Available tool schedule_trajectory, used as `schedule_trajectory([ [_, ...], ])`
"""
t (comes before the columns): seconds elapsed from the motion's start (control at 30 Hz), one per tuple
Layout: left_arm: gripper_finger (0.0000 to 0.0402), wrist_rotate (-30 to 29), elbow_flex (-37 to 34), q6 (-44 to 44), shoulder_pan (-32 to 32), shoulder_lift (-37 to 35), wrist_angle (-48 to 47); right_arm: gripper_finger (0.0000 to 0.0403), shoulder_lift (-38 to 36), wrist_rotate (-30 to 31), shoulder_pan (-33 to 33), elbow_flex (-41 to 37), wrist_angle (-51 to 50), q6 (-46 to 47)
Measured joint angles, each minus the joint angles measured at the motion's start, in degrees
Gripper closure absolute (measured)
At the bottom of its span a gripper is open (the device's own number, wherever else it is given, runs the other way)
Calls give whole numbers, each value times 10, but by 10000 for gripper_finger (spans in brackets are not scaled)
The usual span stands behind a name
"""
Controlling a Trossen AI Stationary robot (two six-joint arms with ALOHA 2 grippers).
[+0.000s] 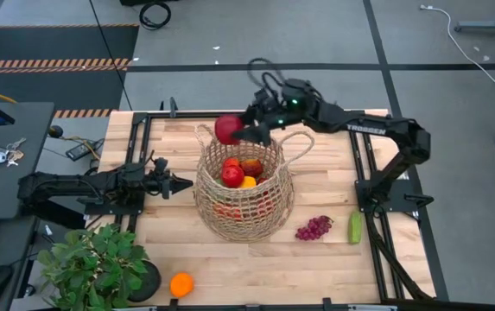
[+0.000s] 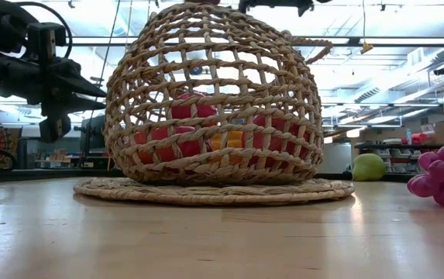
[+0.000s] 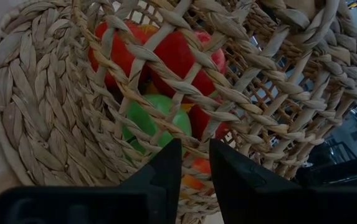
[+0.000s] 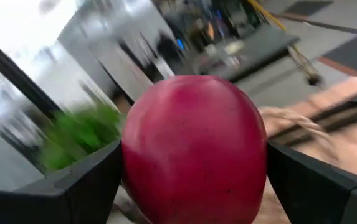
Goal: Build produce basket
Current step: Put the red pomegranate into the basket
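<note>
The tan wicker basket stands mid-table on a round woven mat, with several red, orange and green fruits inside. My right gripper is above the basket's far rim, holding a red apple. My left gripper is just left of the basket's wall, its fingers a narrow gap apart, touching nothing. Purple grapes and a green cucumber lie on the table right of the basket. An orange lies near the front edge. My right gripper pinches the red apple between its two fingers, one on each side of its belly. The fingers come level from the table's right side. The apple is lifted clear, above the basket's far rim.
A potted green plant stands at the near left corner. A green fruit shows at the right in the low view. Black frame rails run along the table's sides. A desk with keys is off the left edge.
</note>
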Motion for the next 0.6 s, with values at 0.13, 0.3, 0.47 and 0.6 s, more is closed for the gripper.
schedule_trajectory([
  [0.13, 311, 0, 0, 0, 0, 0, 0, 30, 28, 23, -1, 65, -152, -220],
  [0.3, 310, 0, 0, 0, 0, 0, 1, 30, 41, 66, 9, 85, -222, -482],
  [0.47, 311, 0, 0, 0, 0, 0, 1, 30, 40, 139, 29, 85, -254, -651],
  [0.6, 311, 0, 0, 0, 0, 0, 1, 30, 40, 202, 49, 84, -270, -761],
])
